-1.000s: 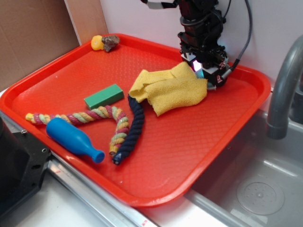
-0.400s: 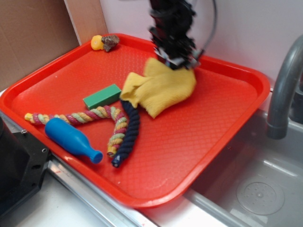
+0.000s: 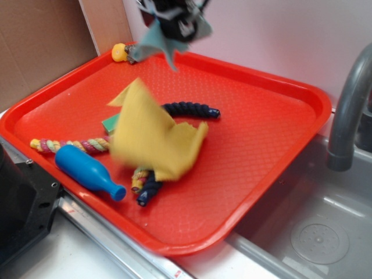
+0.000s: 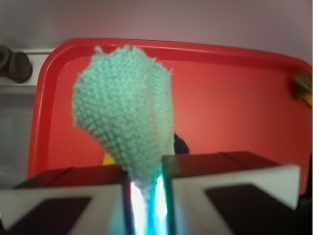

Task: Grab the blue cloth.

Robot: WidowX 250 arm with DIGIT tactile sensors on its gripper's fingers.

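- The red tray (image 3: pixel 261 151) is filling most of the outside view, and it is sitting beside a grey sink (image 3: pixel 314 232) at the lower right.
- A grey tap (image 3: pixel 349 110) is curving up at the right edge of the frame.
- A brown cardboard wall (image 3: pixel 40 46) is standing at the upper left.
- The yellow cloth (image 3: pixel 154 136) is showing blurry in the middle of the tray, and it is covering part of the ropes and most of a green block (image 3: pixel 110 123).
- The gripper (image 3: pixel 174 14) is sitting at the top middle of the outside view, well above the tray; in the wrist view (image 4: pixel 145 183) its two fingers are squeezing close together with only a thin gap.
- The blue cloth (image 3: pixel 154 46) is hanging from the gripper at the top of the frame, up off the tray; in the wrist view (image 4: pixel 124 117) it is bunching out between the fingers, which are pinching its narrow end.
- A dark blue rope (image 3: pixel 189 108) is lying just right of the yellow cloth, and its other end (image 3: pixel 148 189) is poking out below the cloth.
- A colourful rope (image 3: pixel 67 145) is lying at the left, next to the blue bottle toy (image 3: pixel 87 171) near the tray's lower left rim.
- A small yellow and brown toy (image 3: pixel 121 52) is sitting in the tray's upper left corner.
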